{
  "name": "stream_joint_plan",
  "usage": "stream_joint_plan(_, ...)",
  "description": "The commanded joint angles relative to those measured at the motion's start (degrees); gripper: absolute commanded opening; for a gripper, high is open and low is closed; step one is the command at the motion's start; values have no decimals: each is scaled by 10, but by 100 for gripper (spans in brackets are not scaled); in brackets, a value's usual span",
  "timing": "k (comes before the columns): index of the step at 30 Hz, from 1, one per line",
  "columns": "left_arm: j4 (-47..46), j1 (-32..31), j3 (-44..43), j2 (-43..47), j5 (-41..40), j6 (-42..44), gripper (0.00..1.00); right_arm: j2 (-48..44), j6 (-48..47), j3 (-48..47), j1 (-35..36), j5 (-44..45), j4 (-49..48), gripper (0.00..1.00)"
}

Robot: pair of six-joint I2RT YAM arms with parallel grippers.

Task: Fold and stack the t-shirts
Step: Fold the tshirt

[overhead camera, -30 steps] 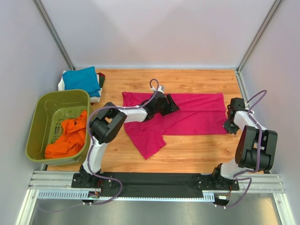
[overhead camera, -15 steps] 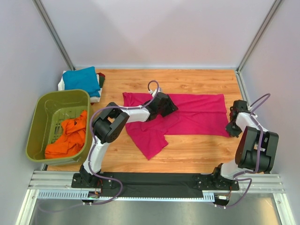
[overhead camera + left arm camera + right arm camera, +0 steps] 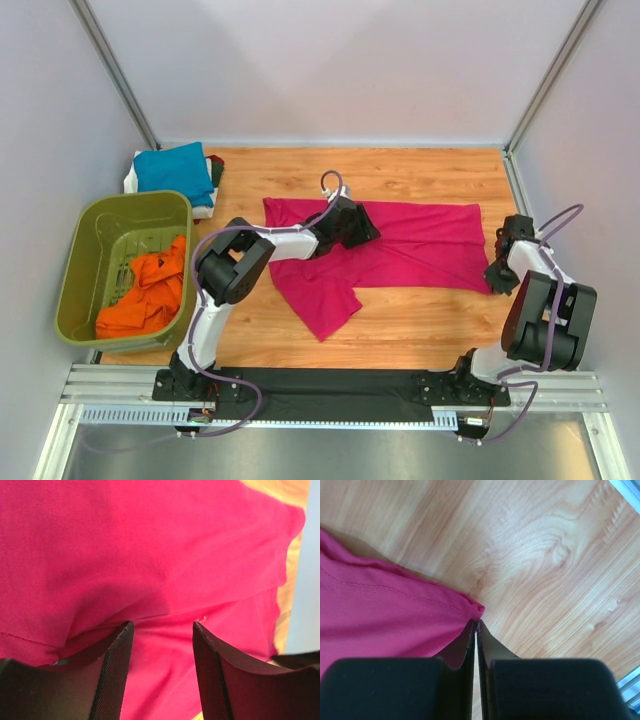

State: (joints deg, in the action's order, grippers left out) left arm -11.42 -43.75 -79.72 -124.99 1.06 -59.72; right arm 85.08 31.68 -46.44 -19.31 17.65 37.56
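A magenta t-shirt [image 3: 420, 245] lies spread across the middle of the wooden table, with one flap hanging toward the near side. My left gripper [image 3: 366, 226] stands open over the shirt's middle. In the left wrist view its fingertips [image 3: 122, 630] rest on the magenta cloth [image 3: 150, 545] on either side of a fold. My right gripper [image 3: 497, 279] is shut on the shirt's near right corner. In the right wrist view the hem corner [image 3: 476, 609] is pinched at the tips of that gripper [image 3: 477, 622]. A folded teal t-shirt [image 3: 172, 165] lies on a white one [image 3: 130, 181] at the back left.
An olive-green basket [image 3: 100, 225] stands at the left edge with an orange t-shirt [image 3: 150, 290] crumpled inside. White walls and metal posts close in the table on three sides. Bare wood [image 3: 420, 320] shows in front of the shirt.
My right gripper has moved a little right and toward the near edge, drawing the shirt's right corner with it. The left gripper has barely shifted on the cloth.
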Motion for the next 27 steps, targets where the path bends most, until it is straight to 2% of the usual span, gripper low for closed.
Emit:
stream_joint_plan(1,-3,-2,29,24,33,78,58,-4,-3,-63,-5,-4,9,5)
stream_joint_plan(5,-6,-5,55,54,64,105,58,-30,-14,-117,-3,-7,46,19)
stream_joint_plan(6,-7,-6,62,61,71,112,58,-36,-19,-125,-2,-11,54,26)
stream_joint_plan(10,-8,-7,54,96,95,144,59,-61,-36,-146,8,-52,49,36)
stream_joint_plan(13,10,-6,3,106,102,174,59,-60,-43,-140,19,-75,22,36)
stream_joint_plan(17,14,-7,-72,74,92,172,60,-37,-36,-103,24,-115,-21,33)
stream_joint_plan(24,33,-4,-235,-62,77,100,61,5,-26,-48,26,-91,-58,20)
stream_joint_plan(27,34,4,-249,-97,65,56,60,11,-22,-40,26,-74,-65,17)
